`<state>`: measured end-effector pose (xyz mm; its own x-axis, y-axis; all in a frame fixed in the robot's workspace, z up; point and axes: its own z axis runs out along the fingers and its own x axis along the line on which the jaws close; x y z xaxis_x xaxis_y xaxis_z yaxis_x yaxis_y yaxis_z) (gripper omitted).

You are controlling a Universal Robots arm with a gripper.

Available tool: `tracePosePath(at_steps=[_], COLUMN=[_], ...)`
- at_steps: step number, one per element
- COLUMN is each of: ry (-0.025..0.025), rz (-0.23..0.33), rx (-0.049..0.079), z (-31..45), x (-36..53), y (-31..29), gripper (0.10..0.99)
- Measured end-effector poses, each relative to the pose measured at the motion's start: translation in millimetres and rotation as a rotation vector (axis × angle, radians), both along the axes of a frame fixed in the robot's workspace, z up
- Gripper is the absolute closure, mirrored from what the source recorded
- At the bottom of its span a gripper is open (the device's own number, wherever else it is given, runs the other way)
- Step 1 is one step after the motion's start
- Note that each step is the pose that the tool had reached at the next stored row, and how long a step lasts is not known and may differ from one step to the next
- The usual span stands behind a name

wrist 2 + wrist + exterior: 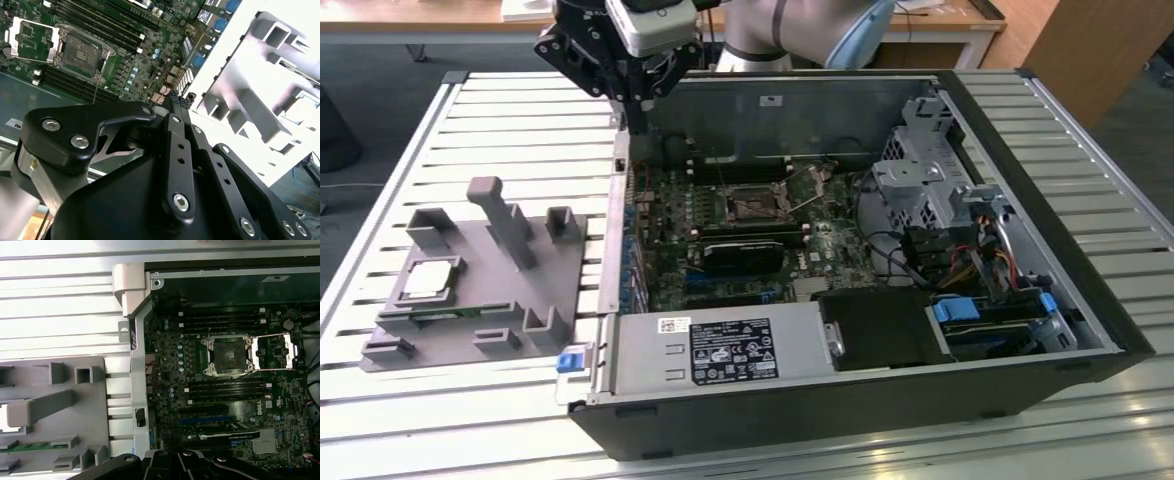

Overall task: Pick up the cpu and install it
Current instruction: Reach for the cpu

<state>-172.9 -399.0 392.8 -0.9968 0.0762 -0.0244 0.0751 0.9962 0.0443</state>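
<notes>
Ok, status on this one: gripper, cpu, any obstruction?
Gripper shut, empty, above the case's edge. Cpu lies on the grey fixture, not yet picked. Socket open, nothing over it.

Holds gripper (635,105) high on arm (787,35), pointing approx straight down. Has fingers (176,131) pressed together, nothing btwn.

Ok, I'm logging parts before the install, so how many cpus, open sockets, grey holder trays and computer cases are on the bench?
cpu: 1
open socket: 1
grey holder tray: 1
computer case: 1
Total: 4
</notes>
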Motion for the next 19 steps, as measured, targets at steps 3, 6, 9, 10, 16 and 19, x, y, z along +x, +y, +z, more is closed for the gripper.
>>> tracePosePath(at_steps=[3,6,9,10,16,19], ry=[0.0000,0.0000,-0.0001,-0.0001,0.0000,0.0000], rz=[0.000,0.000,0.000,0.000,0.000,0.000], rx=[0.000,0.000,0.000,0.000,0.000,0.000], z=[-0.1,-0.1,-0.2,-0.2,-0.3,-0.3], x=[-3.0,-5.1,-7.4,-8.1,-11.6,-13.1], y=[0.0,0.0,0.0,0.0,0.0,0.0], gripper=[0.980,0.980,0.980,0.980,0.980,0.980])
